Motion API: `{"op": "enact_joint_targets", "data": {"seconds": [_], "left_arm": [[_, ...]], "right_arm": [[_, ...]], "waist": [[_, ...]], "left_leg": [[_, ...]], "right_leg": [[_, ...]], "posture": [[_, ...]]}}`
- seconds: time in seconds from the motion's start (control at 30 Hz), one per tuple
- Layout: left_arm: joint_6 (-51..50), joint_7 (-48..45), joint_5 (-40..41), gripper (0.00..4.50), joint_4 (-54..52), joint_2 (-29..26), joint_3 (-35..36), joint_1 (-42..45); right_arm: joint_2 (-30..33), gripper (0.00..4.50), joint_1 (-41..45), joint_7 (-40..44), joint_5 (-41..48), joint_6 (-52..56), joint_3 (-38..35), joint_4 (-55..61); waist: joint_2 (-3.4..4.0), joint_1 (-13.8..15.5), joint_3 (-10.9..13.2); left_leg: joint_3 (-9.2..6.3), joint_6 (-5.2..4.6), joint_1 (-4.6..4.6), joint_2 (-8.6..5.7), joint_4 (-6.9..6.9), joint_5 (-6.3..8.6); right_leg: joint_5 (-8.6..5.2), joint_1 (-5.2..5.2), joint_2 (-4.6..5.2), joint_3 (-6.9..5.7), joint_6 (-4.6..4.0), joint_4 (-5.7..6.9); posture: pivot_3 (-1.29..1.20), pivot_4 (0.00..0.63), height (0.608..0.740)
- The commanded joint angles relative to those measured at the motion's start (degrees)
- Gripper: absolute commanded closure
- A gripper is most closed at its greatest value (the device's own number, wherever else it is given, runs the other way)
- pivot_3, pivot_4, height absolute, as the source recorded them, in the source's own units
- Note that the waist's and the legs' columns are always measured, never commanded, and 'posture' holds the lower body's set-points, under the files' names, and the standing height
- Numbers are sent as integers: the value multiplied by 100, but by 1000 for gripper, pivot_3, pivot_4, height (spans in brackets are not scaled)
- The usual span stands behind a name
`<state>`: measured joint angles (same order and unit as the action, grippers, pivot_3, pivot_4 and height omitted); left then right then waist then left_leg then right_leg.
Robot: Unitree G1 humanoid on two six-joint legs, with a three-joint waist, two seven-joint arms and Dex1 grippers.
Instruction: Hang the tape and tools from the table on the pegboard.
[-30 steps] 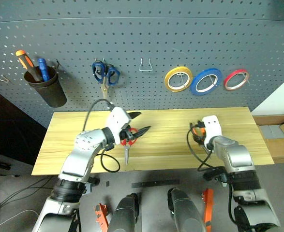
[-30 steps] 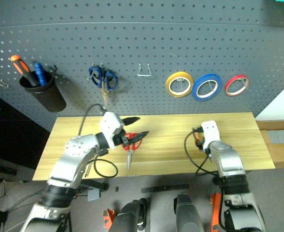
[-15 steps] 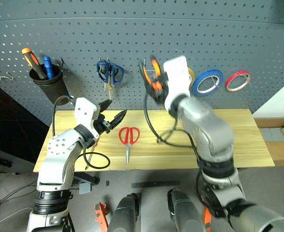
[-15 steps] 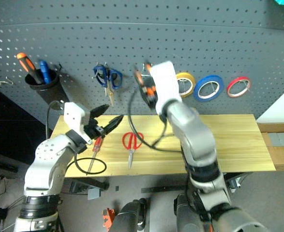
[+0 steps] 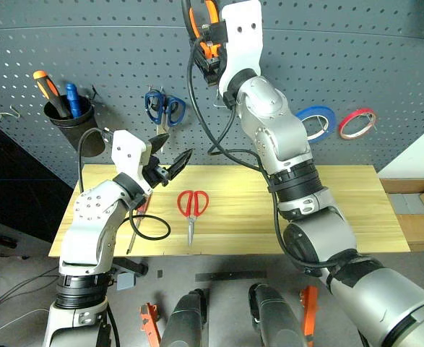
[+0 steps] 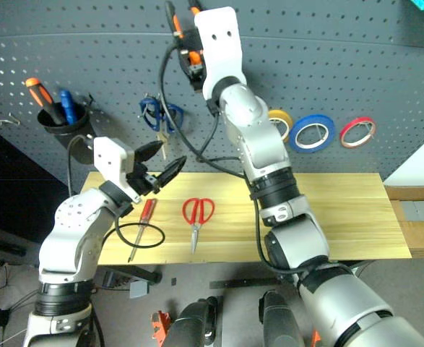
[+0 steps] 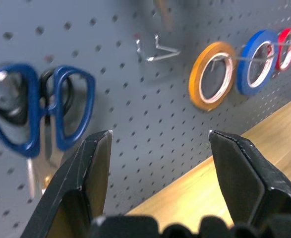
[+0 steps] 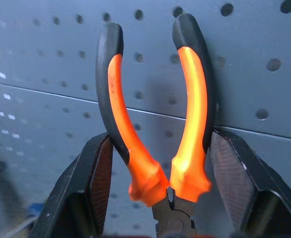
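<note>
Pliers (image 8: 157, 129) gripped in right pincer (image 5: 210, 40), handles pointing up, long axis near vertical, held high against pegboard (image 5: 342, 58). Right arm stretched up and forward. Left pincer (image 5: 170, 160) open, empty, hovering above counter (image 5: 356, 202), aimed toward the board. Red scissors (image 5: 192, 209) flat on counter, tips toward near edge; red screwdriver (image 6: 141, 228) lying beside them. Blue tape (image 5: 309, 123) hanging on pegboard.
</note>
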<state>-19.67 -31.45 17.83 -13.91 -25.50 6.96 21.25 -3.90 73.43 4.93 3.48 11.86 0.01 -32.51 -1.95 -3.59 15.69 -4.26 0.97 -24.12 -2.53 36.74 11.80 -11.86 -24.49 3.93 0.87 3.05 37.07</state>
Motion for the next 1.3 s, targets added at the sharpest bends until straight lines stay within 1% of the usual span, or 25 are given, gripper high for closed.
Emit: {"op": "enact_joint_targets", "data": {"seconds": [0.03, 0.3, 0.57, 0.63, 0.67, 0.77, 0.8, 0.93, 1.1, 1.17, 1.23, 1.3], "left_arm": [[80, 37, 27, 1188, -130, 0, 10, 110], [207, 36, -26, 1188, 78, 48, -84, 280], [354, 27, -66, 1188, 246, 90, -196, 309], [366, 33, -66, 1188, 259, 109, -222, 305], [372, 36, -70, 1188, 270, 120, -235, 302], [376, 46, -77, 1188, 288, 152, -271, 275], [377, 50, -81, 1188, 292, 162, -283, 263], [319, 83, -113, 1188, 303, 201, -304, 219], [73, 235, -185, 1188, 278, 237, -327, 2], [-169, 355, -301, 1188, 236, 211, -425, -163], [-654, 537, -373, 1188, 155, 206, -522, -329], [-971, 622, -441, 1188, 67, 172, -609, -441]], "right_arm": [[2, 2046, 271, -11, 17, -513, -104, -324], [53, 2047, 103, -64, -140, -1064, -3, -992], [176, 2047, -214, -157, -422, -918, 157, -930], [201, 1329, -310, -184, -455, -819, 154, -868], [212, 1113, -366, -179, -466, -764, 150, -818], [266, 183, -604, -147, -525, -587, 191, -540], [289, 80, -696, -129, -541, -496, 211, -426], [372, 80, -1070, 22, -610, 59, 353, 153], [485, 80, -1802, 626, -552, 1369, 743, 1374], [561, 80, -2183, 960, -420, 1991, 900, 1958], [685, 80, -2536, 1443, -165, 2682, 1106, 2695], [787, 80, -2728, 1722, 4, 3153, 1223, 3220]], "waist": [[0, 0, 0], [0, 34, 0], [0, 34, 0], [0, 34, 0], [0, 33, 0], [0, 33, 0], [0, 36, 0], [0, 53, 0], [0, 29, 0], [0, 25, 0], [1, 19, 0], [0, 20, 0]], "left_leg": [[1, 0, 0, 2, 0, 0], [-5, 20, 2, 23, 9, -14], [-5, 22, 2, 27, 11, -15], [-5, 22, 2, 27, 11, -15], [-5, 22, 2, 27, 11, -15], [-7, 22, 4, 27, 14, -15], [-8, 22, 4, 27, 16, -16], [-11, 21, 6, 26, 20, -16], [-8, 22, 6, 29, 5, -15], [-4, 22, 4, 31, 2, -14], [-6, 21, 4, 31, 0, -14], [-6, 21, 4, 30, 1, -14]], "right_leg": [[0, -3, -2, 2, 0, 2], [17, -1, -34, 2, -28, 5], [18, -1, -39, 5, -30, 6], [19, 0, -39, 5, -30, 6], [19, 0, -39, 5, -30, 6], [19, 4, -39, 4, -31, 7], [19, 6, -40, 4, -31, 6], [19, 12, -40, 3, -30, 4], [18, 7, -41, 4, -31, 1], [18, 3, -41, 7, -31, 0], [18, 3, -41, 7, -30, -3], [18, 2, -41, 7, -30, -2]], "posture": [[-10, 183, 740], [-12, 184, 740], [-30, 188, 740], [-34, 190, 740], [-35, 190, 740], [-41, 193, 740], [-43, 193, 740], [-48, 198, 740], [-55, 203, 740], [-56, 206, 740], [-58, 208, 740], [-60, 211, 740]]}}
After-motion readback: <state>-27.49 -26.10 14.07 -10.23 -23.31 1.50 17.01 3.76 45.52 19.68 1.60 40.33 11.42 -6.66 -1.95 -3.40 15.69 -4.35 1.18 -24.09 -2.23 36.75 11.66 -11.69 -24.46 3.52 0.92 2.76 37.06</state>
